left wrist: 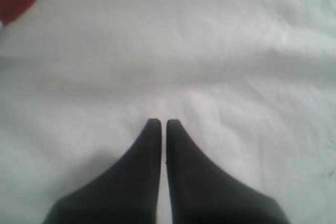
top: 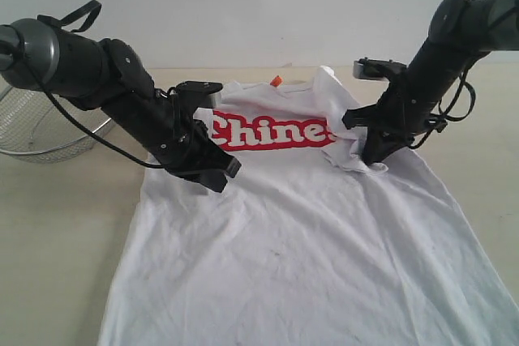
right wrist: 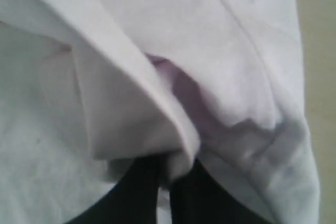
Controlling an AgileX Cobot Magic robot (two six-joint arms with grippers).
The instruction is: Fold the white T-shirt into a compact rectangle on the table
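Fingers (left wrist: 142,171) of the left gripper (left wrist: 159,124) were pressed together, nothing between them, over plain white cloth just on the near side of the red lettering's (top: 272,131) left end; contact with the cloth could not be told. Fingers (right wrist: 139,187) of the right gripper (right wrist: 167,167) were clamped on a doubled fold of the white T-shirt (top: 300,257).

Nearest part, well below the lettering: hem and body spread flat on the table (top: 57,224), full width, print up, no crease across. At the lettering's right end: sleeve cloth bunched and lifted off the table in the right gripper's pinch, covering the last letters. Just beyond the lettering: collar with an orange neck tag (top: 276,81). Far left of the lettering, well apart, off the shirt: a wire-mesh basket (top: 49,131).

Progress judged early. The sleeve on the left was already folded in, and the sleeve on the right had been started. Left to do, likely: lay that sleeve in, fold the side at the lettering's left end, then bring the hem up toward the lettering into a rectangle.
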